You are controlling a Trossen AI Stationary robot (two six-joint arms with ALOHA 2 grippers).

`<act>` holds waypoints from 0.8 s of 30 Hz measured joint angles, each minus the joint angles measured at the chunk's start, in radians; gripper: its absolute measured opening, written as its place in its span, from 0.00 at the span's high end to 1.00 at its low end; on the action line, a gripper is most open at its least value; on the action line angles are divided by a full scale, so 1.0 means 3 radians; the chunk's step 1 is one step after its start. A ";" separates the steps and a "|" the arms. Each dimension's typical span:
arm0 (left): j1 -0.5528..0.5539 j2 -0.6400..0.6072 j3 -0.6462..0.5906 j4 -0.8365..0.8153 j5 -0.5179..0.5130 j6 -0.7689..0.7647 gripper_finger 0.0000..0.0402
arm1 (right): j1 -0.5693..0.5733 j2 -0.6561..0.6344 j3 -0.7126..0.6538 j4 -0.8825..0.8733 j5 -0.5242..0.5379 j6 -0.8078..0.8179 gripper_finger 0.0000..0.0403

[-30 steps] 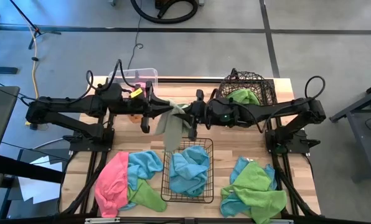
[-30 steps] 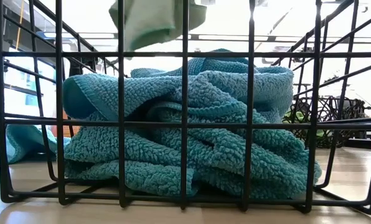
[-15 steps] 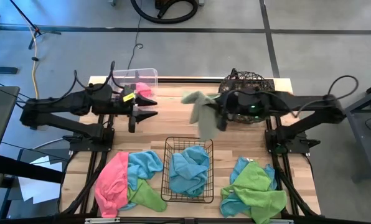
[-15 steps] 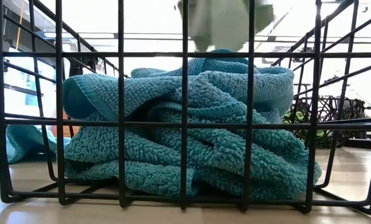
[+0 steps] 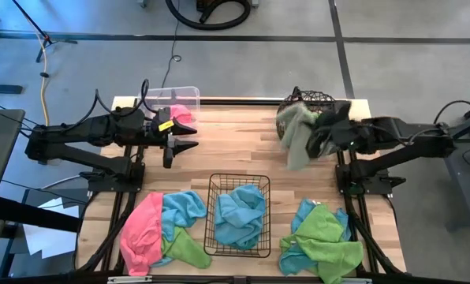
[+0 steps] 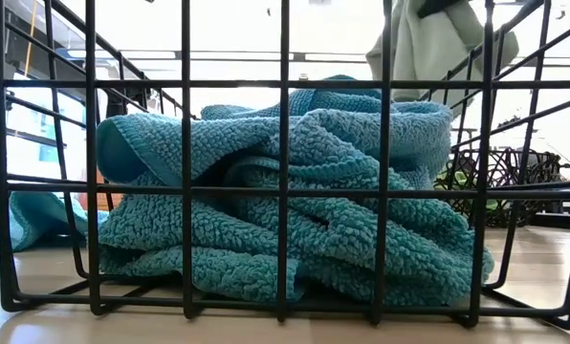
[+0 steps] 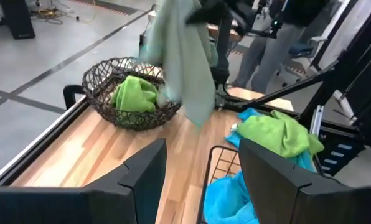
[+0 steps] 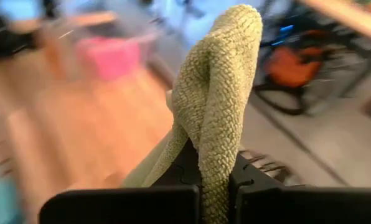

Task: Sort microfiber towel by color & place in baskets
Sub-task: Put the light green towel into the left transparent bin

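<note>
Jaws, right: my right gripper (image 8: pixel 213 186) is clamped on a pale green towel (image 5: pixel 292 136), which hangs from it right beside the round wire basket (image 5: pixel 307 100) at the desk's far right corner.
Jaws, left: my left gripper (image 5: pixel 186 138) sits with its jaws spread and nothing between them, near the clear tub (image 5: pixel 173 98) at the far left of the desk (image 5: pixel 235 150).
Round basket so far: one lime green towel (image 7: pixel 134 94) already lies inside it.
Clear tub so far: a pink towel (image 5: pixel 180 115) shows in it.
Black grid basket (image 5: pixel 237 214): it stands at the near middle of the desk with a blue towel (image 6: pixel 295 191) bundled inside.
Left pile, unsorted: a pink cloth (image 5: pixel 142 233), a blue cloth (image 5: pixel 182 207) and a green cloth (image 5: pixel 189 248) lie overlapping on the desk, just beside the grid basket.
Right pile, unsorted: green cloths (image 5: pixel 330 241) heaped over blue cloths (image 5: pixel 301 214) at the near right.
Progress, my judgement: each colour has a home started, the held towel looks close to release at the round basket, and both piles are left, so I am perhaps under halfway.
</note>
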 joint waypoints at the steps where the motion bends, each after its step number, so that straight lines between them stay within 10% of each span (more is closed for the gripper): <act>1: 0.0000 0.0004 0.0000 -0.0004 -0.0029 -0.0018 0.53 | -0.0079 -0.0041 -0.0001 0.0058 0.0073 -0.0058 1.00; 11: 0.0000 0.0013 0.0000 0.0003 -0.0159 -0.0117 0.53 | -0.1569 0.0002 0.0187 0.0439 -0.0183 -0.0488 1.00; 24: 0.0000 0.0013 0.0000 0.0001 -0.0159 -0.0174 0.53 | -0.2874 0.0863 0.0187 -0.0446 -0.1752 -0.0166 1.00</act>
